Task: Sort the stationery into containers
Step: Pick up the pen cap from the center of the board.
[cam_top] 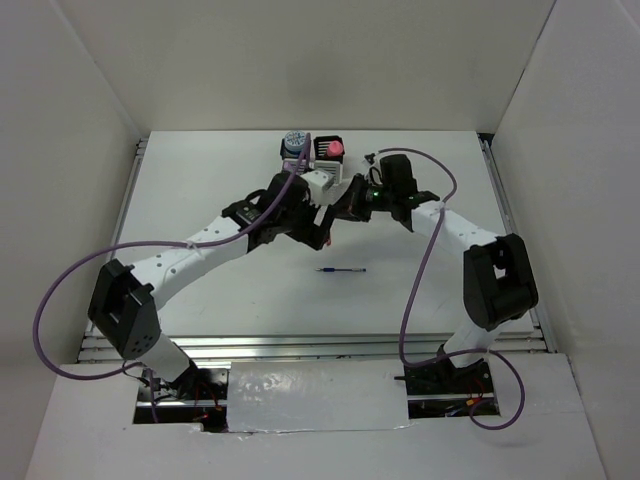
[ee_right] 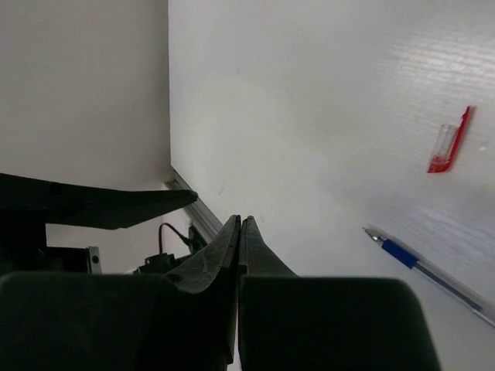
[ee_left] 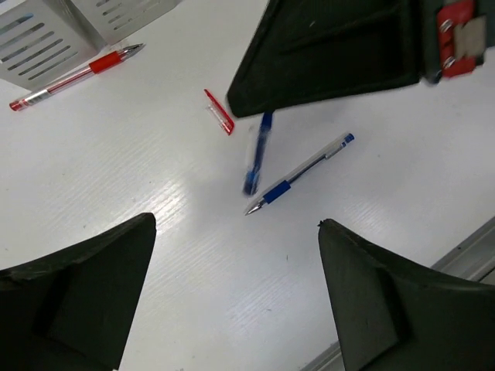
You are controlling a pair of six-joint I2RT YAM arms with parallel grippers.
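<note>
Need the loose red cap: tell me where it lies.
In the left wrist view, the red pen cap lies on the white table between the red pen and the blue pen.

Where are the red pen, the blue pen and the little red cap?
red pen (ee_left: 77, 76): left wrist view, middle of its barrel.
blue pen (ee_left: 302, 171): left wrist view, barrel just above the blue grip.
red cap (ee_left: 219, 112): left wrist view, middle of the cap.

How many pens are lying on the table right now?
2: a red pen beside the white cups, a blue pen mid-table. A blurred blue piece next to it may be a third.
</note>
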